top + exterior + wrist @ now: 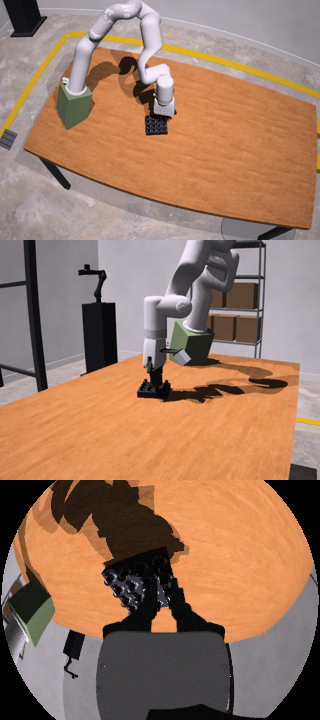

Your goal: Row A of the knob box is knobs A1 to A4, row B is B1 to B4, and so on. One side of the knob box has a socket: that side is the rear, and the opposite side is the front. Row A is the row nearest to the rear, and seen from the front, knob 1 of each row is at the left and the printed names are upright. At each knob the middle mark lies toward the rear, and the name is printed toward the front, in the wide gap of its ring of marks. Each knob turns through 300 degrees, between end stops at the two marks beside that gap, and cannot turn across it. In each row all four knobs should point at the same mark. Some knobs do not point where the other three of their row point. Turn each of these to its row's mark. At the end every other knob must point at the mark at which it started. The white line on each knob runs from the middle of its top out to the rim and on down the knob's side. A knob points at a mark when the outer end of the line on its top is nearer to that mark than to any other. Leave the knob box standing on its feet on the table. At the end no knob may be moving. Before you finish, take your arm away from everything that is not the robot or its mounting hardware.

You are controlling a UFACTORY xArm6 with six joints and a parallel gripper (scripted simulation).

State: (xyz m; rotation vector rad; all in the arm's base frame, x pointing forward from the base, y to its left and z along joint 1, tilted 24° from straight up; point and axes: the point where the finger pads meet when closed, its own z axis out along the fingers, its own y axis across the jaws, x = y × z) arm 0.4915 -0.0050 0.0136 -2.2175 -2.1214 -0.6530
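Note:
The black knob box stands flat on the wooden table, with its knobs in rows on top. My gripper points straight down and is lowered onto the box, at the row second farthest from the top camera, toward its right end. Its fingers stand a small way apart, one on each side of a knob there. That knob is hidden by the fingers, and I cannot tell whether they touch it. The white lines and printed names are too small to read.
The arm's green base block stands on the table left of the box in the top view. Beyond the table are a black pedestal with a small arm and a shelf with cardboard boxes.

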